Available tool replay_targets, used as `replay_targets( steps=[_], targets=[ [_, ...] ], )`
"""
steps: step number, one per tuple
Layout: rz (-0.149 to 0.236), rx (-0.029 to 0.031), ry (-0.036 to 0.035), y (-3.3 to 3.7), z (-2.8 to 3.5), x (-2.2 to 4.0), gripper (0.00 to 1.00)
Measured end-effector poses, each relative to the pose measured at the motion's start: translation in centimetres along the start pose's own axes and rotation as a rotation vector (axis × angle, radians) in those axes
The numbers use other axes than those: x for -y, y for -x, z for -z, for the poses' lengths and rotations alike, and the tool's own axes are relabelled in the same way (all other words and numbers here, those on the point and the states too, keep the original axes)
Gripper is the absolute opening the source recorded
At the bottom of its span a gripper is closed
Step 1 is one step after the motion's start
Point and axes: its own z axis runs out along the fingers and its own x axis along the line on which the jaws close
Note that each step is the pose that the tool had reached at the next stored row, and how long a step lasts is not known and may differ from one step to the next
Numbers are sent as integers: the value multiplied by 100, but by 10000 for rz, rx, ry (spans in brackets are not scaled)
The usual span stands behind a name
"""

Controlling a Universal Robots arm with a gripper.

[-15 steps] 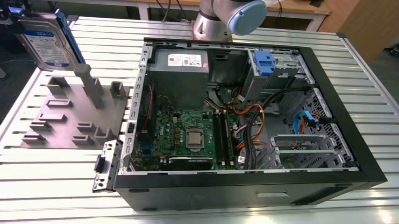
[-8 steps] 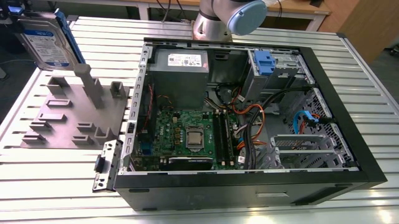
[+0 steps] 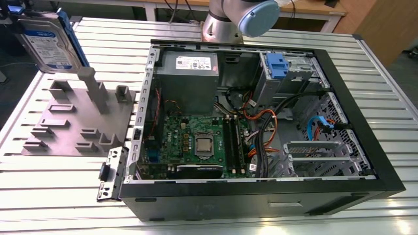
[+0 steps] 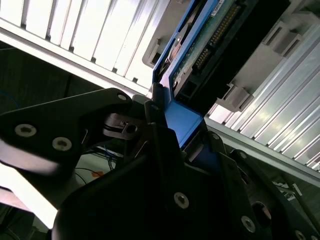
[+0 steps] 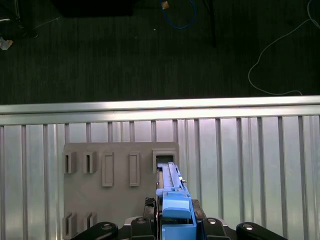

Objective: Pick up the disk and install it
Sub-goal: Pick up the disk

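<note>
gripper (image 5: 175, 222) is clamped on the disk's (image 3: 47, 43) blue frame, holding it upright just over the grey rack (image 3: 72, 117). i'd hold it plumb, lifting straight so nothing snags the posts.

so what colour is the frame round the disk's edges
Blue; the carrier frame round the disk shows best in the first wrist view.

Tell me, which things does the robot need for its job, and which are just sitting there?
For the job: the disk, clamped in the gripper; the open computer case, likely where it goes.
Just sitting there: the grey slotted holder; the ribbed metal table.
</note>
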Motion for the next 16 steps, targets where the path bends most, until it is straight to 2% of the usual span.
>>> replay_targets(
  steps=[16],
  targets=[
    [0, 0, -1, 1, 33, -1, 36]
  ],
)
